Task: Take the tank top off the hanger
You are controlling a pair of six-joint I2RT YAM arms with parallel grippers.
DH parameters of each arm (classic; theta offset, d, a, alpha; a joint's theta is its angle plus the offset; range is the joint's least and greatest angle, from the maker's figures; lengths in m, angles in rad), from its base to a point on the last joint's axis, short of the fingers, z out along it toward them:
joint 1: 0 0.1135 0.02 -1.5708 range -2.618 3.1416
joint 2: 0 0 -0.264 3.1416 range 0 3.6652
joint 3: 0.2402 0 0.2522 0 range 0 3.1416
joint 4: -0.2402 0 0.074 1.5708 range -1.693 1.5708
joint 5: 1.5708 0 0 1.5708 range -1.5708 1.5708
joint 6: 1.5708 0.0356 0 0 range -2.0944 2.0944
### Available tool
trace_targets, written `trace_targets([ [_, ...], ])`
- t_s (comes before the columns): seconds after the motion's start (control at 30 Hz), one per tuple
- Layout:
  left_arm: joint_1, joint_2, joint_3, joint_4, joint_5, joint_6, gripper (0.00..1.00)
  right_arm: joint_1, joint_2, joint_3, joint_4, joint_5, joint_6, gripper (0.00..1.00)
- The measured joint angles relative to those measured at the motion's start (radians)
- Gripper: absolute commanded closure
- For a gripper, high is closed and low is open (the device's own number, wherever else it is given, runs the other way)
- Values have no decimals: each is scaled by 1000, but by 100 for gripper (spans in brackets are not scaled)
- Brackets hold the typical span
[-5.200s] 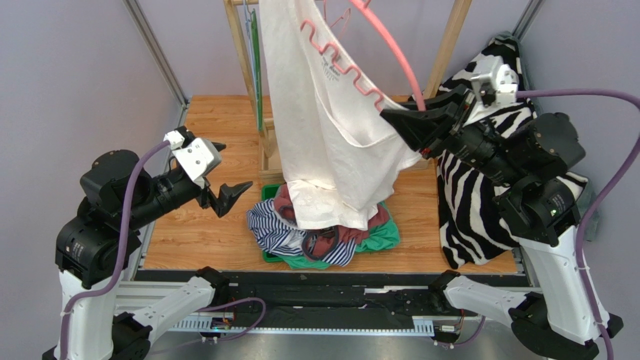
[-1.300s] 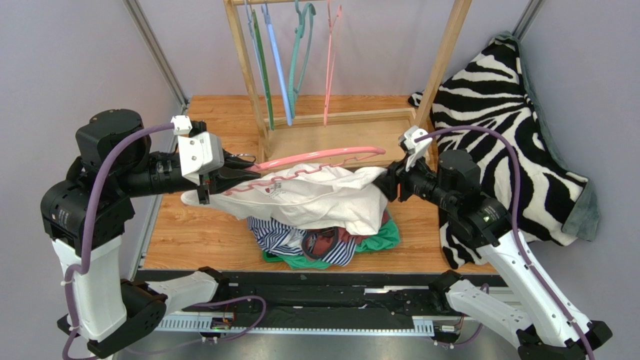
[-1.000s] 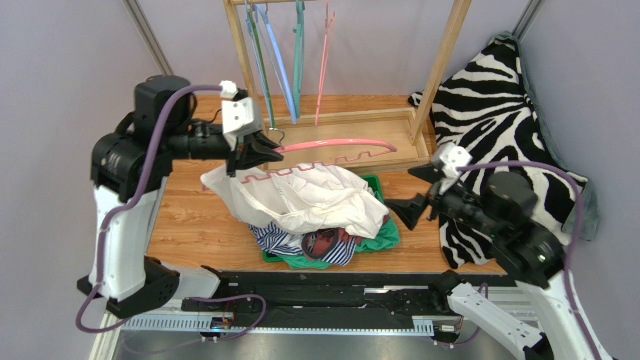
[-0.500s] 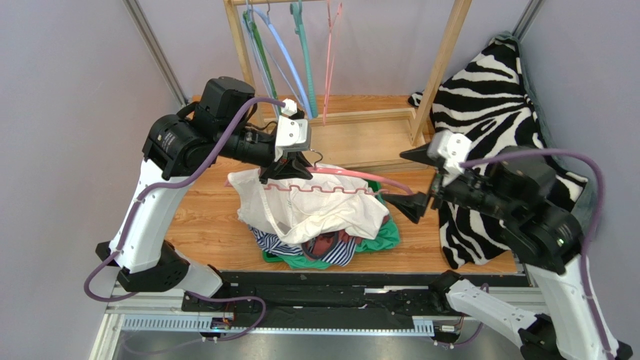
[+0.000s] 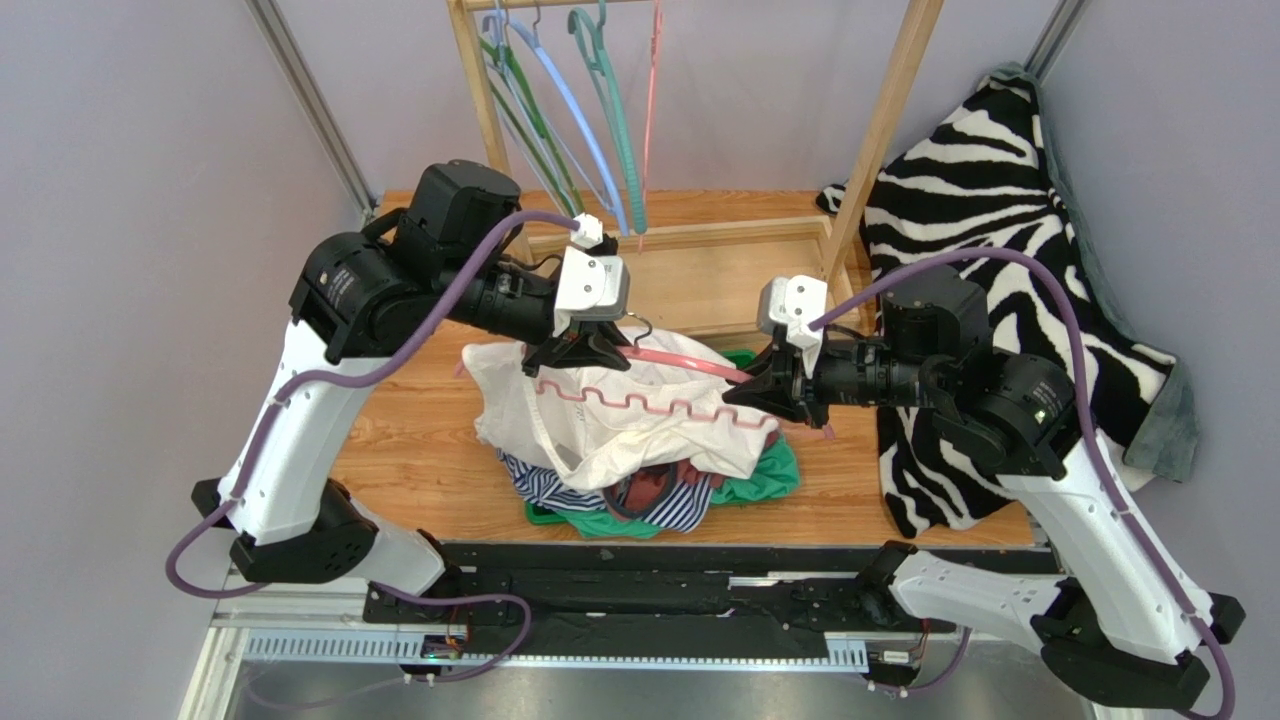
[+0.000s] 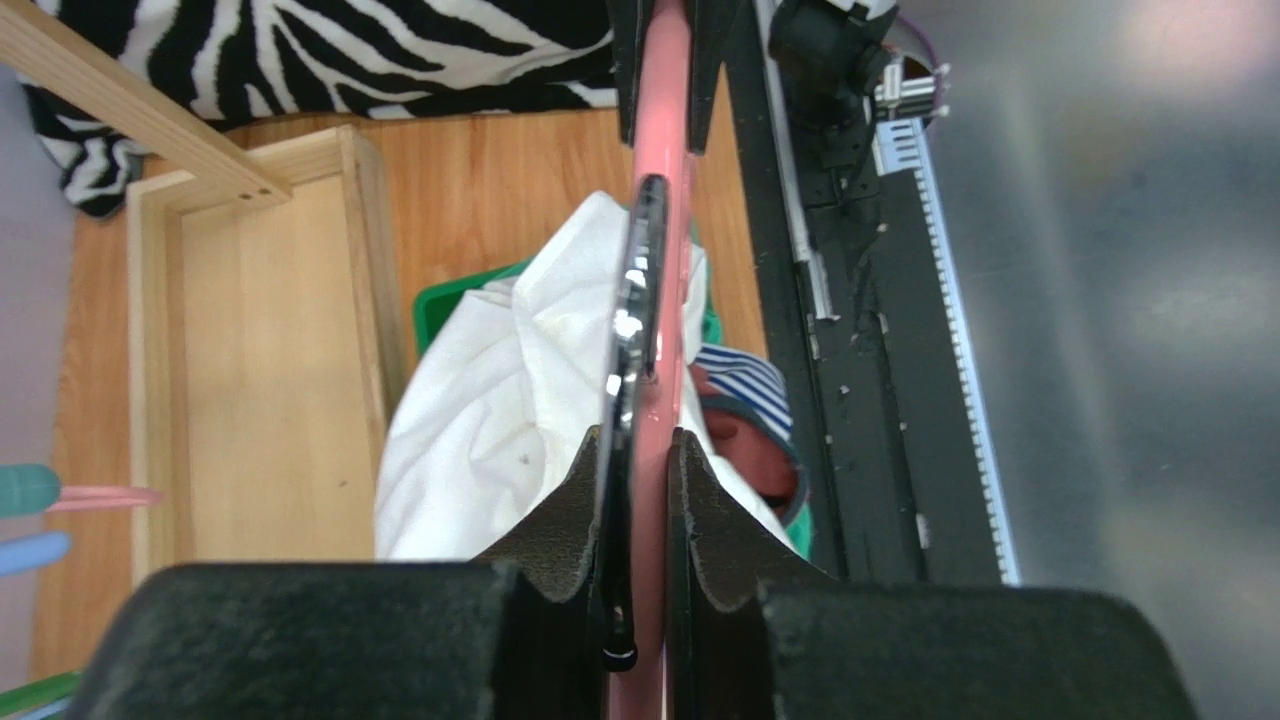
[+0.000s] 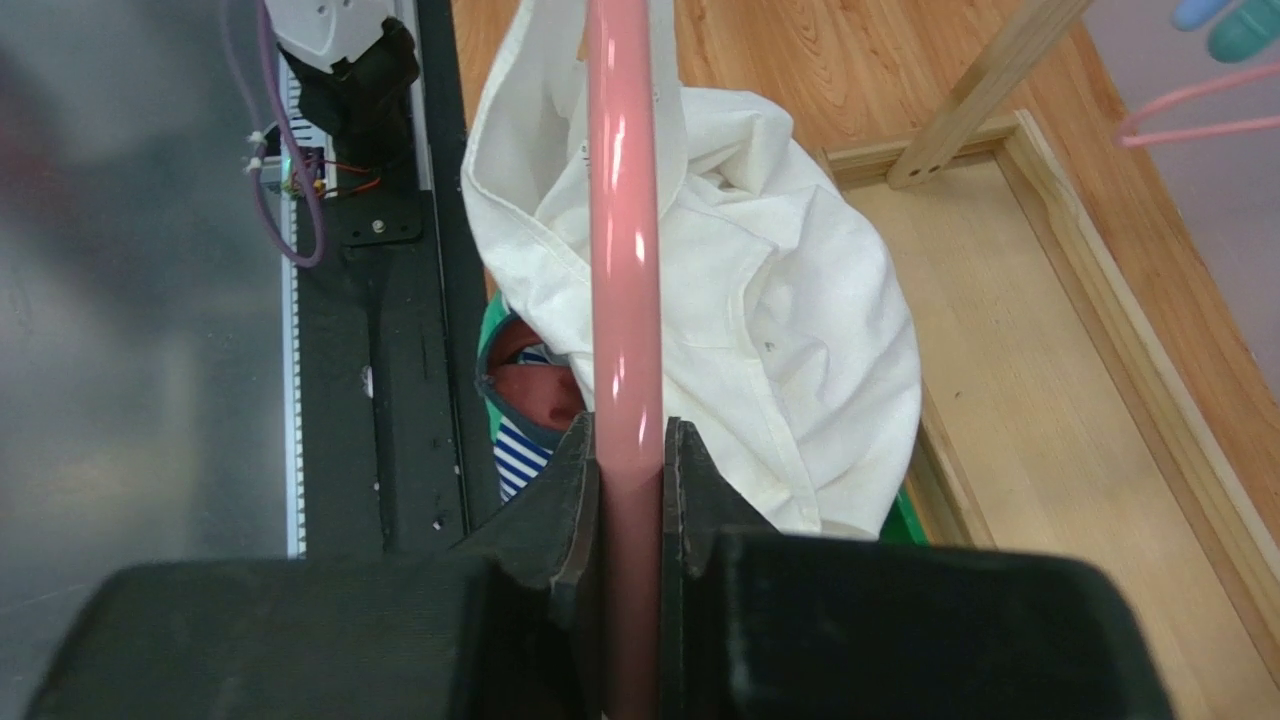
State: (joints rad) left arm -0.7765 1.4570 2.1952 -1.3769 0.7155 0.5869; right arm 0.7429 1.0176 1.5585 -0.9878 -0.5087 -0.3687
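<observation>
The white tank top hangs from the pink hanger and slumps onto the clothes pile. My left gripper is shut on the hanger at its hook end. In the left wrist view the pink bar and the metal hook run between the jaws of the left gripper, with the white cloth below. My right gripper is shut on the hanger's other end. The right wrist view shows the pink bar pinched in the right gripper above the tank top.
A green bin under the tank top holds striped, red and green clothes. Behind it stands a wooden rack with several coloured hangers and a wooden base tray. A zebra-striped blanket lies at the right.
My right gripper has come down to the hanger's free end and closed on it. The left gripper has moved in and closed on the hanger.
</observation>
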Motion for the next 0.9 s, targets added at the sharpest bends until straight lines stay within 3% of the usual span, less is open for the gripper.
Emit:
trace_targets([
  [0.07, 2, 0, 0, -14, 16, -4, 84, 14, -5, 0, -10, -13, -8, 100],
  [0.1, -1, -4, 0, -15, 13, -10, 71, 17, -13, -2, -10, -15, -10, 100],
  [0.13, -4, -8, 0, -7, 7, -15, 45, 19, -19, -4, -9, -16, -9, 100],
  [0.17, -9, -12, 0, 3, -5, -25, 36, 19, -28, -10, 2, -13, -6, 100],
  [0.23, -11, -26, 0, 37, -77, -53, 6, 19, -56, -35, 21, 15, 20, 100],
  [0.43, -6, -136, 2, 142, -343, -109, 5, 12, -151, -79, 23, 111, 61, 100],
  [0.6, 78, -298, -21, 214, -469, -137, 5, 12, -175, -75, 27, 146, 76, 100],
  [0.77, 138, -494, -262, 291, -520, -169, 4, 12, -169, -72, 45, 188, 89, 100],
  [0.9, 176, -515, -469, 299, -485, -195, 4, 12, -157, -64, 66, 216, 92, 100],
])
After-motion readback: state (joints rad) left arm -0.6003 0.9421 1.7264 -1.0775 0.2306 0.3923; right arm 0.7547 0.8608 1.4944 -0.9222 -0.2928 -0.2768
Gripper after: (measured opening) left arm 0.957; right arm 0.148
